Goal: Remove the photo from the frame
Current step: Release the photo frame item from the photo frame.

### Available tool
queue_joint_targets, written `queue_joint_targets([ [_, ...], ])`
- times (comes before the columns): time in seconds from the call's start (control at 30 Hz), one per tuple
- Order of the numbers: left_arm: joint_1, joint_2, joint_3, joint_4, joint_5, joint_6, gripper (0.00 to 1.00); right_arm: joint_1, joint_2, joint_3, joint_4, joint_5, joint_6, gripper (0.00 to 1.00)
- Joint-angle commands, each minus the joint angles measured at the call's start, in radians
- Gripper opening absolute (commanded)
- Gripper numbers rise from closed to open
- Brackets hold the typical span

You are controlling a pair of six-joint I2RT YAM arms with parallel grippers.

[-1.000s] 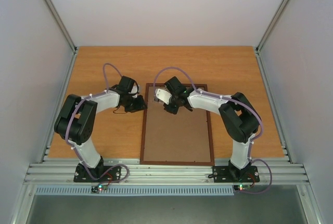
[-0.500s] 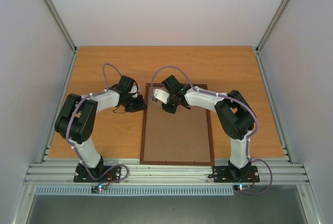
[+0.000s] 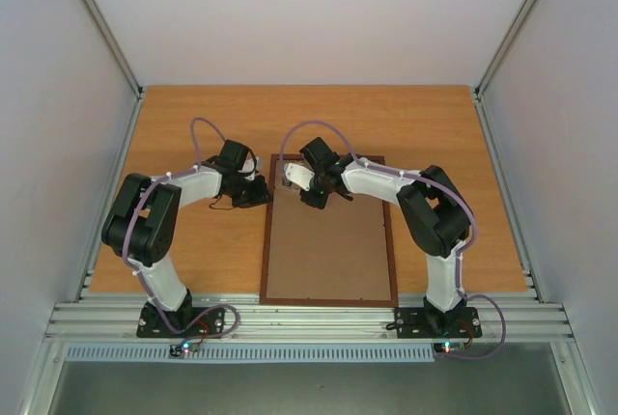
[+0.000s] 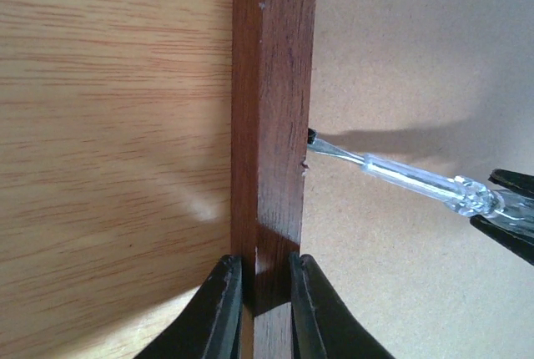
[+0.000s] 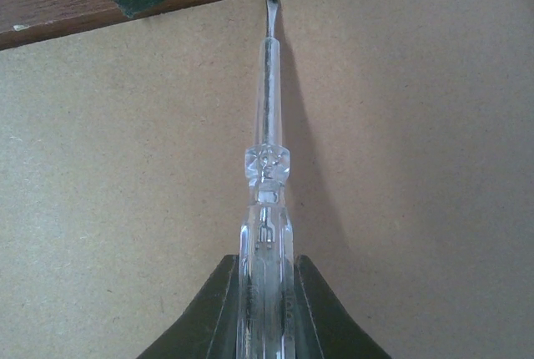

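The frame (image 3: 328,291) lies face down on the table, its plain brown back up. The photo is hidden. My left gripper (image 3: 264,192) is shut on the frame's left rail (image 4: 275,83), one finger on each side of it. My right gripper (image 3: 307,195) is shut on a clear-handled screwdriver (image 5: 267,175). The screwdriver's tip touches the inner edge of that left rail, where the brown backing board (image 5: 400,167) meets the wood. The screwdriver also shows in the left wrist view (image 4: 400,174), coming in from the right.
The orange-brown wooden table (image 3: 193,116) stretches behind and beside the frame. White walls with metal posts enclose it on three sides. The aluminium rail (image 3: 309,320) with both arm bases runs along the near edge.
My right gripper has moved a little to the left with the screwdriver, toward the frame's left rail. The left arm and the frame have not moved.
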Motion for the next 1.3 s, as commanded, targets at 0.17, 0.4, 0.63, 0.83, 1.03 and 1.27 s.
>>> queue_joint_targets([
  [0.17,0.002,0.039,0.009,0.010,0.012,0.021,0.09,-0.003,0.040,0.058,-0.043,0.009,-0.021,0.01],
  [0.4,0.002,0.043,-0.002,0.037,0.035,0.012,0.05,0.009,0.049,0.103,-0.039,0.014,-0.026,0.01],
  [0.63,-0.001,0.050,-0.014,0.055,0.046,0.008,0.02,0.022,0.023,0.117,0.021,0.031,-0.014,0.01],
  [0.83,-0.013,0.066,-0.015,0.053,0.047,0.010,0.02,0.047,0.018,0.180,0.038,0.043,-0.040,0.01],
  [1.03,-0.022,0.065,-0.026,0.064,0.048,0.012,0.01,0.070,0.029,0.232,0.051,0.042,-0.064,0.01],
  [1.27,-0.034,0.068,-0.036,0.080,0.056,0.012,0.01,0.082,0.048,0.276,0.064,0.019,-0.086,0.01],
])
